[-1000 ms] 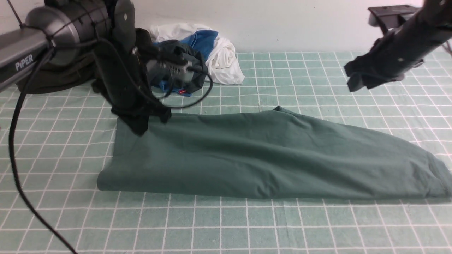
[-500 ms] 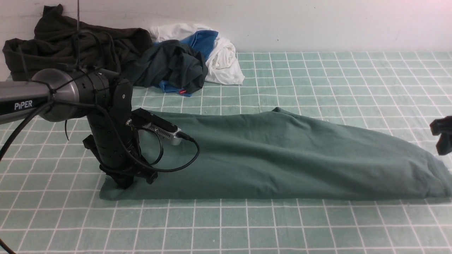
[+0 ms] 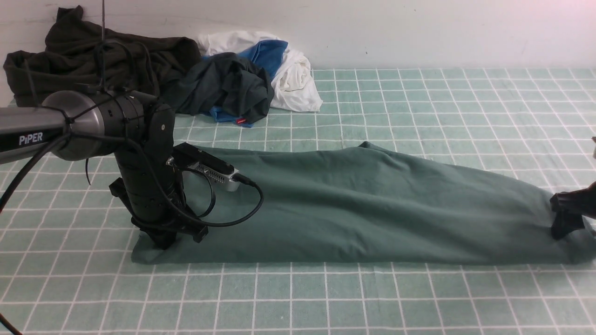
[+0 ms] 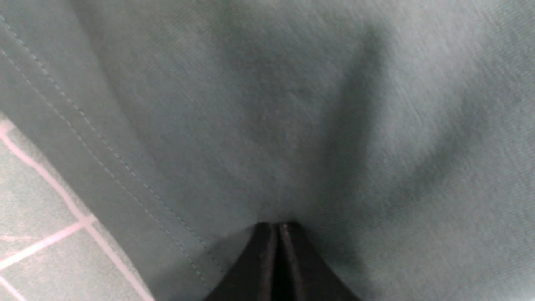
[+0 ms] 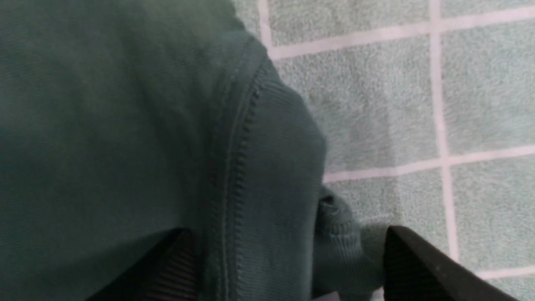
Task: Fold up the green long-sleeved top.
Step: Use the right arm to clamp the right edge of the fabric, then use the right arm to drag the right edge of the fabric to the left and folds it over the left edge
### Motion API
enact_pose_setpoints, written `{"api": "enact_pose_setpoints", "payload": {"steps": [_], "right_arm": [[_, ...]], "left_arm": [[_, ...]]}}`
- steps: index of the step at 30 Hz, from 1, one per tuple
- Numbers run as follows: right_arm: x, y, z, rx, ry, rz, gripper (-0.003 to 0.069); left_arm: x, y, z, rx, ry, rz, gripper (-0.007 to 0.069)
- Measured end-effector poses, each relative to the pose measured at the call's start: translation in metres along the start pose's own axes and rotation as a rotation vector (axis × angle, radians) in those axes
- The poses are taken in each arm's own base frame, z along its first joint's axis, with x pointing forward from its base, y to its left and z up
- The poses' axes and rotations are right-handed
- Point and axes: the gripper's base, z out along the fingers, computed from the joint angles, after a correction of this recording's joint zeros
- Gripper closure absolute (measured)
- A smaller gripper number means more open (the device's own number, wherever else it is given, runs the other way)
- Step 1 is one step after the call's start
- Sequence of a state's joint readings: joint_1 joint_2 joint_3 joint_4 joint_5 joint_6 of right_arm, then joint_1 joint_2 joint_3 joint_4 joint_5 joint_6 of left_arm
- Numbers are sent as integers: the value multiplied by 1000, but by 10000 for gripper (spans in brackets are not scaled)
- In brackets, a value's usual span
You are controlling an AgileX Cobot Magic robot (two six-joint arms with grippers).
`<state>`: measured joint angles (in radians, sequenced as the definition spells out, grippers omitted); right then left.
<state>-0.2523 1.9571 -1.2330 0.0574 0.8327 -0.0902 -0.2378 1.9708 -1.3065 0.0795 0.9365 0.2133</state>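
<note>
Front view: 1 green top, 2 tools.

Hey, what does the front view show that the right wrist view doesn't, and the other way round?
Front only: the whole top laid out long, the left hand shut and down on its left end, and a clothes pile at the back. Right wrist only: the top's ribbed edge up close, lying inside the open right hand. Both: the top, the checked mat and the right hand at the top's right end.
</note>
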Motion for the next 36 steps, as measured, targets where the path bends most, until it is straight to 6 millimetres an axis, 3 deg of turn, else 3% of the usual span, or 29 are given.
{"api": "enact_pose_setpoints", "payload": {"steps": [3, 6, 7, 8, 9, 12, 13, 14, 15, 16, 18, 20, 21, 22, 24, 25, 26, 30, 31, 32, 33, 34, 36], "right_arm": [[0, 1, -1, -9, 0, 0, 254], [0, 1, -5, -7, -1, -28, 454], [1, 1, -6, -6, -1, -33, 484], [1, 0, -17, 6, -17, -52, 582], [1, 0, -19, 11, -21, -57, 598], [1, -7, -64, 114, -112, -72, 631], [1, -8, -71, 130, -125, -69, 631], [-1, -12, -101, 188, -187, -62, 631], [-1, -12, -105, 193, -191, -57, 631], [-4, -10, -132, 216, -254, -57, 631], [-4, 3, -177, 215, -350, -80, 631], [-2, 34, -218, 163, -443, -162, 631], [-2, 37, -222, 155, -454, -171, 631], [0, 69, -243, 81, -510, -252, 631], [3, 94, -255, 15, -540, -316, 631], [9, 135, -265, -90, -570, -410, 631], [16, 163, -267, -158, -577, -472, 631], [31, 244, -248, -328, -574, -628, 631], [34, 251, -247, -344, -570, -641, 631], [38, 282, -229, -395, -559, -678, 631], [43, 299, -219, -429, -548, -697, 631], [42, 301, -216, -428, -549, -696, 631], [53, 346, -176, -496, -513, -728, 622]], "left_arm": [[0, 0, -1, -2, -8, 0, 628], [-1, 0, -4, -3, -15, -1, 628], [0, 0, -4, -3, -14, -1, 628], [-1, 1, -9, -4, -17, -2, 628], [-1, 1, -9, -4, -16, -2, 628], [-2, 3, -37, -14, -43, -8, 628], [-2, 4, -42, -17, -52, -9, 628], [2, 4, -70, -32, -105, -15, 628], [2, 5, -71, -32, -107, -15, 628], [8, 5, -97, -49, -170, -20, 628], [20, 4, -130, -70, -248, -26, 628], [33, 2, -159, -90, -322, -32, 628], [35, 2, -162, -91, -330, -33, 628], [45, 0, -181, -105, -382, -37, 628], [53, -1, -193, -114, -417, -39, 628], [65, -3, -209, -124, -453, -43, 628], [74, -5, -218, -128, -468, -45, 628], [96, -9, -238, -135, -497, -52, 628], [98, -10, -240, -135, -498, -53, 628], [107, -11, -247, -137, -506, -57, 628], [111, -12, -250, -135, -504, -59, 628], [112, -13, -251, -136, -508, -59, 628], [126, -16, -260, -130, -518, -73, 628]]}}
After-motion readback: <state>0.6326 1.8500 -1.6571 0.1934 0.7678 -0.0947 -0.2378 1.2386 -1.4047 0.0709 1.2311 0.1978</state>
